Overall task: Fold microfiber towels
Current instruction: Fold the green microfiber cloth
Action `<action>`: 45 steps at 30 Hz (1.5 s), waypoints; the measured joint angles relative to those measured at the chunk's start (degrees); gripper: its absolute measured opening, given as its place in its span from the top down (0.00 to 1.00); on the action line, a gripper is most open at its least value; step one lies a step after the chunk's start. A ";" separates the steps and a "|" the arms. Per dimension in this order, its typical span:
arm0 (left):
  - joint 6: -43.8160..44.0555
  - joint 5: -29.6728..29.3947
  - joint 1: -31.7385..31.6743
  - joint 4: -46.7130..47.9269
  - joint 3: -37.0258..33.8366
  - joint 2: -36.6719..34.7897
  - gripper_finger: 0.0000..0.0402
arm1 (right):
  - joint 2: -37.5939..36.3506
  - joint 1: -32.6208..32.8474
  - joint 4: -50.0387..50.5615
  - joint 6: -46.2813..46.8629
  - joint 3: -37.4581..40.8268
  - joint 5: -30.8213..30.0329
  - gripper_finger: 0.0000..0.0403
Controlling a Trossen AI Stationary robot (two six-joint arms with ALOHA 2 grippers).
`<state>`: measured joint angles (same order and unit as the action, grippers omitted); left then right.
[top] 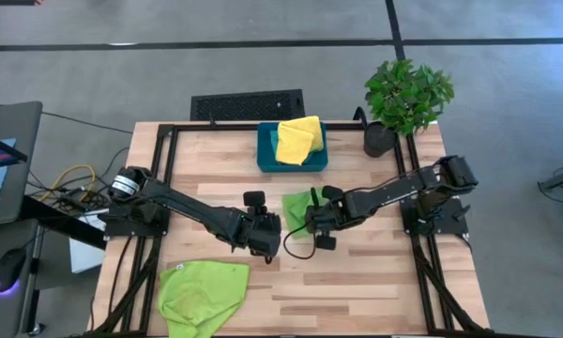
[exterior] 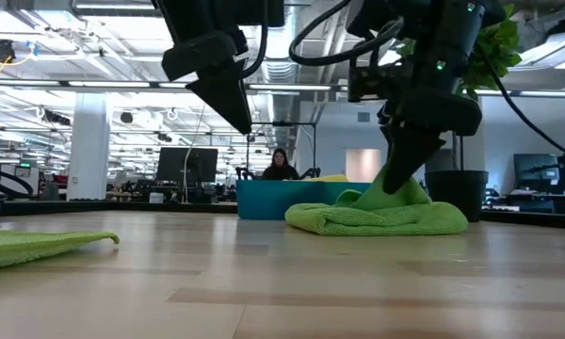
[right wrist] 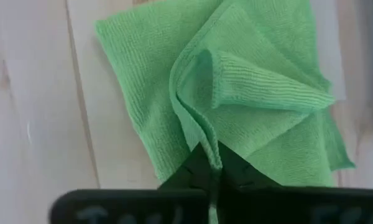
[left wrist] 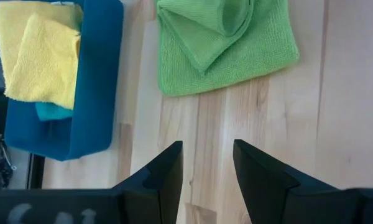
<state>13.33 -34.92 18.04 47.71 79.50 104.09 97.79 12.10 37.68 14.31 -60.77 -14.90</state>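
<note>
A lime green towel (top: 298, 208), folded small, lies on the table's middle, near the teal bin (top: 267, 158). My right gripper (right wrist: 210, 163) is shut on a raised fold of it. My left gripper (left wrist: 207, 162) is open and empty, raised above the table (exterior: 235, 108) to the towel's near left. A second lime green towel (top: 202, 293) lies spread loosely at the near left edge. A yellow towel (top: 298, 139) rests in the bin, on top of a teal cloth (left wrist: 53, 112). My right gripper pinches a raised fold (right wrist: 202, 127) of the folded green towel's upper layers between its two fingers. The fingers come from above, pointing down (exterior: 400, 174). The pinched fold stands up in a peak; the rest of the towel (exterior: 377, 218) lies on the table.
A potted plant (top: 405, 99) stands at the far right corner, beside the bin. A black frame (top: 164, 141) runs round the table's edges. Bare wood (top: 357, 282) lies at the near middle and near right.
</note>
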 joint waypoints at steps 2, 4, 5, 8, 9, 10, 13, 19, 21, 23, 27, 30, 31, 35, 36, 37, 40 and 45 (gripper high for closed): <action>0.10 0.00 0.00 0.44 0.00 0.00 0.66 | -0.41 -0.01 -0.01 0.28 -0.09 -0.18 0.97; 0.26 -0.01 -0.02 0.56 0.00 0.00 0.66 | -0.61 0.21 0.67 1.86 -0.06 -0.44 0.95; 0.33 -0.02 -0.02 0.78 0.00 0.00 0.66 | -0.94 0.30 1.32 2.74 0.00 -0.46 0.94; 0.45 0.00 -0.02 1.01 0.00 0.00 0.66 | -2.10 0.99 2.60 5.98 -0.02 -1.39 0.91; 0.45 -0.01 -0.02 1.13 0.00 0.00 0.66 | -2.51 1.34 3.33 7.09 -0.02 -2.58 0.91; 0.45 0.00 -0.02 1.13 0.00 0.00 0.66 | -2.83 1.66 3.68 8.54 -0.03 -4.00 0.92; 0.44 0.00 -0.02 1.38 0.00 0.01 0.66 | -3.98 2.38 7.20 14.09 -0.04 -7.14 0.96; 0.38 0.00 -0.02 1.49 0.00 0.02 0.66 | -4.07 2.68 12.59 27.54 -0.04 -7.78 0.97; 0.36 0.00 -0.02 1.48 0.00 0.02 0.66 | -3.82 2.91 13.73 30.36 -0.04 -6.85 0.95; 0.34 0.00 -0.02 1.48 0.00 0.02 0.66 | -3.84 3.16 14.04 31.59 -0.04 -5.15 0.94; 0.32 0.00 -0.02 1.48 0.00 0.02 0.66 | -3.82 3.30 14.33 31.83 -0.04 -4.55 0.93; 0.07 0.00 -0.02 1.48 0.00 0.02 0.66 | -3.82 3.15 14.11 31.82 -0.04 -4.57 0.93; 0.07 0.00 -0.02 1.48 0.00 0.02 0.66 | -3.82 3.15 14.13 31.84 -0.04 -4.57 0.93; 0.12 0.00 -0.02 1.48 0.00 0.02 0.66 | -3.82 2.78 14.11 30.28 -0.04 -4.41 0.92; 0.14 0.00 -0.02 1.48 0.00 0.02 0.66 | -3.82 2.77 14.13 29.46 -0.04 -4.41 0.91; 0.20 0.00 -0.02 1.48 0.00 0.02 0.66 | -3.82 2.72 14.11 28.97 -0.04 -4.41 0.89; 0.52 0.02 -0.02 1.86 0.00 0.02 0.66 | -3.82 2.41 14.13 28.73 -0.04 -4.41 0.84; 2.03 0.04 -0.02 3.78 0.00 0.02 0.66 | -3.82 1.37 14.64 27.87 -0.04 -3.65 0.73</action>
<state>15.36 -34.87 18.02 51.49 79.50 104.12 93.97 13.47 52.31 42.17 -60.82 -18.55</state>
